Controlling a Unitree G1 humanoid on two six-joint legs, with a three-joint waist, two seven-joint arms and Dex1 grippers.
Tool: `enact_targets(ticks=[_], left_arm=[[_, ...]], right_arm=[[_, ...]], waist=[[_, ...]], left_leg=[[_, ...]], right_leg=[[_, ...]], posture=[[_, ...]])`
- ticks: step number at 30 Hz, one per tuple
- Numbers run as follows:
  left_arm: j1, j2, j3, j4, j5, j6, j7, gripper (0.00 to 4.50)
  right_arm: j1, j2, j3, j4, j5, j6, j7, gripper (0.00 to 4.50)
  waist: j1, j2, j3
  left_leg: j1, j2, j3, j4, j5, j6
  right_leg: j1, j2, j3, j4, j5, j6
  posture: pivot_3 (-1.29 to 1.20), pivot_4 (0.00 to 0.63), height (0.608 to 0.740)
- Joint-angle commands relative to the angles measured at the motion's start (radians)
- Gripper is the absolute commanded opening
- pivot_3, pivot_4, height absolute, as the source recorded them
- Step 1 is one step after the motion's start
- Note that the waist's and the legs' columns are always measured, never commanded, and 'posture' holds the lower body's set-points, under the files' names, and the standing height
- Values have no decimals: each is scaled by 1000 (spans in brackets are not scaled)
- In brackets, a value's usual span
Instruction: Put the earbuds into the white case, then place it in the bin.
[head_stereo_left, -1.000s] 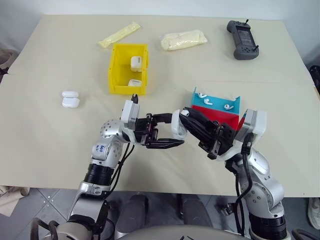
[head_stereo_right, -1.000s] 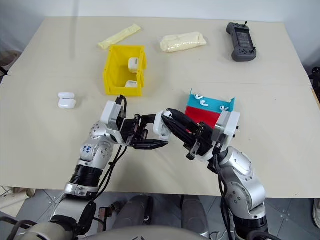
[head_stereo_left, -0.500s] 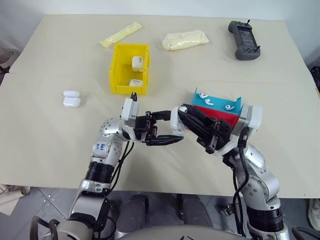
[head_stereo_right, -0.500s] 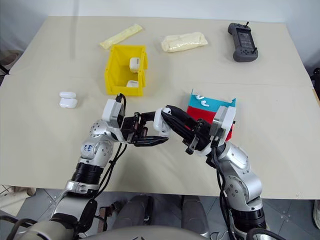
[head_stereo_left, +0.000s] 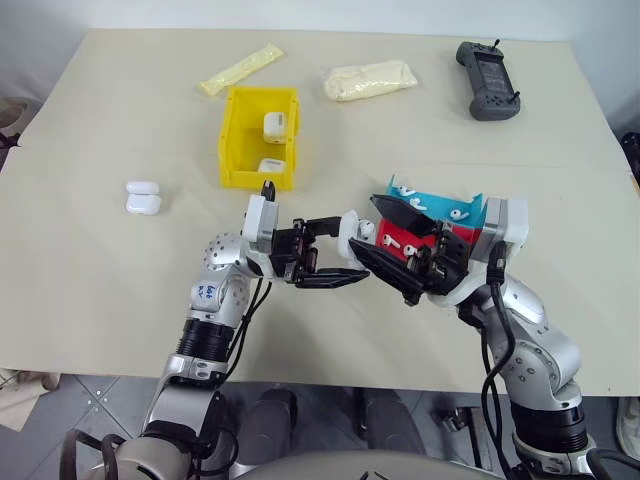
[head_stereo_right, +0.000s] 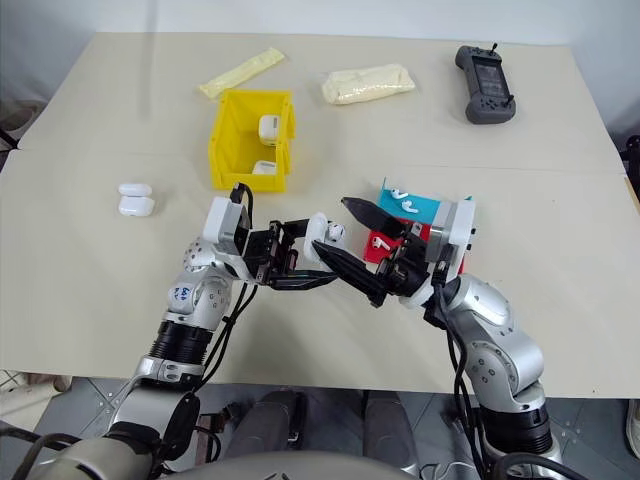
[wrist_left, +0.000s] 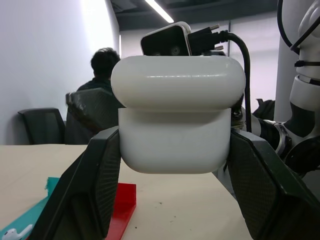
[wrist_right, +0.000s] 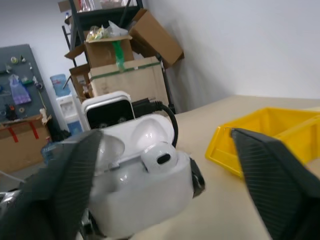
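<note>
The white case (head_stereo_left: 352, 232) is clamped mid-frame by the left gripper (head_stereo_left: 335, 250), lid open, right gripper (head_stereo_left: 388, 238) spread wide; the seated earbud (wrist_right: 159, 159) could get knocked loose if bumped.

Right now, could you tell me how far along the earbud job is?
Two closed cases already lie in the yellow bin. The left gripper holds an open white case with one earbud seated; the right gripper is open beside it. Left: the second earbud, closing the lid, binning it.
</note>
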Motion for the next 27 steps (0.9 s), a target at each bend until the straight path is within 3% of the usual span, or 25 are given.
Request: enact_targets(ticks=[1, 7, 11, 14, 17, 23, 27], left_arm=[[-17, -17, 0, -16, -4, -21, 1, 2794], [26, 29, 4, -25, 12, -14, -6, 2794], [48, 55, 4, -43, 18, -13, -6, 2794], [64, 64, 3, -59, 15, -10, -3, 2794], [83, 74, 7, -74, 9, -6, -2, 2794], [74, 62, 6, -74, 19, -13, 20, 2794], [68, 55, 5, -73, 20, -17, 31, 2794]], right_arm=[[7, -50, -61, -23, 26, 10, 21, 4468], [160, -250, -307, 8, -7, -48, 147, 4468], [327, -331, -446, 172, -115, -179, 303, 4468], [370, -341, -494, 326, -187, -297, 361, 4468], [341, -345, -523, 491, -256, -400, 354, 4468], [198, -390, -456, 583, -274, -409, 410, 4468], [8, -497, -327, 552, -305, -230, 405, 4468]], waist=[[1, 0, 0], [13, 0, 0], [22, 0, 0], [25, 0, 0], [22, 0, 0], [11, 0, 0], [7, 1, 0]], left_leg=[[0, 0, 0, 0, 0, 0], [0, -1, 0, 0, 0, 1], [1, 0, 2, 0, 0, 1], [2, -1, 3, 0, -1, 2], [6, 0, 4, -1, -1, 3], [7, 1, 4, -1, -1, 2], [7, 1, 3, 0, -1, 2]], right_leg=[[0, 0, 0, 0, 0, 0], [1, -1, 0, -1, 0, 0], [2, 0, 1, -1, 0, 0], [3, 0, 2, -1, 0, 0], [7, 0, 2, -1, 0, 1], [8, 1, 2, -2, 0, 1], [8, 0, 2, -2, 0, 1]], posture=[[0, 150, 740], [0, 150, 740], [0, 150, 740], [0, 150, 740], [0, 150, 740], [0, 150, 740], [0, 150, 740]])
